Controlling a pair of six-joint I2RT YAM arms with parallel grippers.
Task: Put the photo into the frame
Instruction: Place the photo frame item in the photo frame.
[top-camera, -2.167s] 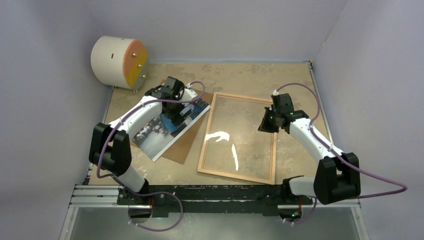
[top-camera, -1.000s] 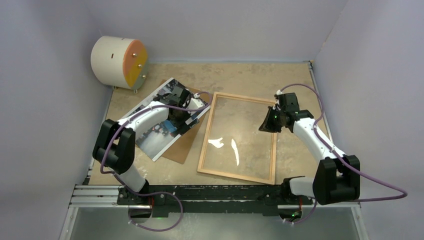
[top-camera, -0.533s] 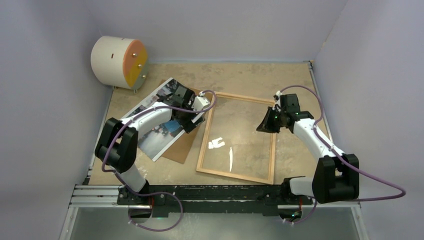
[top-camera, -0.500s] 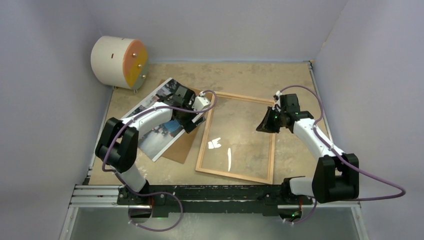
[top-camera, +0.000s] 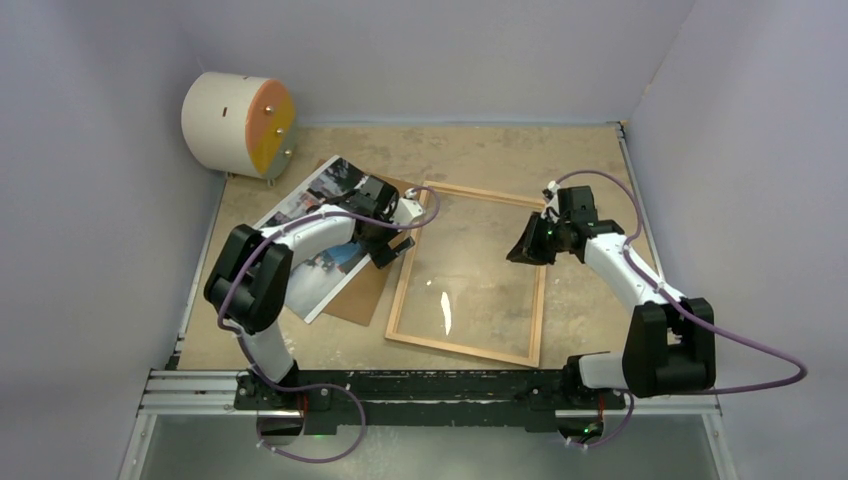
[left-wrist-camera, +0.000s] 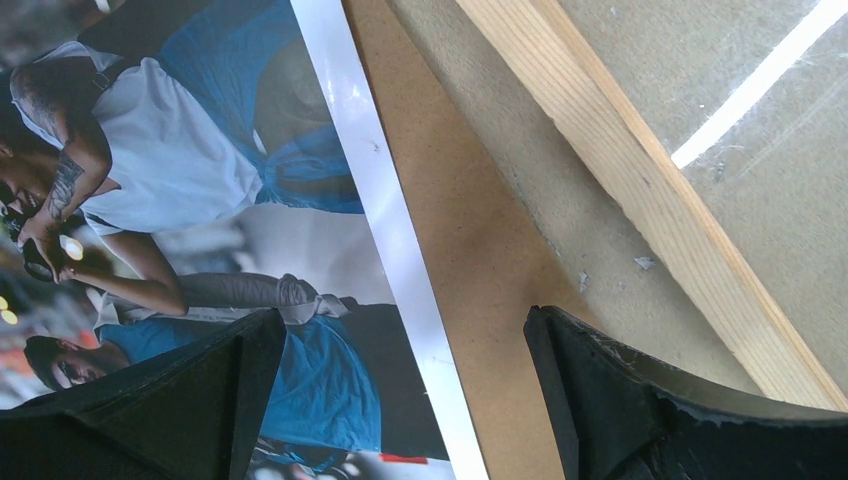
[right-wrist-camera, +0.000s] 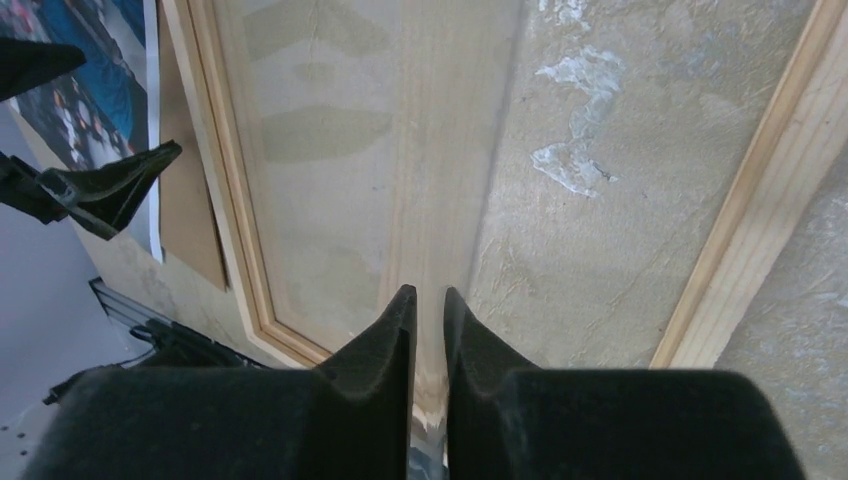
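The photo (top-camera: 305, 275) lies face up to the left of the frame (top-camera: 461, 346), resting on a brown backing board (top-camera: 365, 295). Its white-bordered edge is near the frame's left rail but does not touch it. The left gripper (top-camera: 385, 240) hangs over that edge with its jaws spread wide and nothing in them. In the wrist view, one finger is above the print (left-wrist-camera: 180, 170) and the other is on the frame's side of it, above the backing board (left-wrist-camera: 470, 230), which ends just short of the wooden rail (left-wrist-camera: 640, 190). The step in hand looks like taking hold of the photo by this border. To do it well, the frame-side finger probably has to slide under the print alone, so the pinch closes on paper and not on the board beneath. A shallow angle and a light squeeze should help, since a glossy sheet this large will likely sag and slip. The right gripper (top-camera: 522, 250) sits inside the frame's right rail with its fingers drawn almost together above the pane (right-wrist-camera: 600, 150). I cannot tell whether they pinch anything. It would do best to hold the frame steady, because the photo lies skewed to the frame and the fit looks close.
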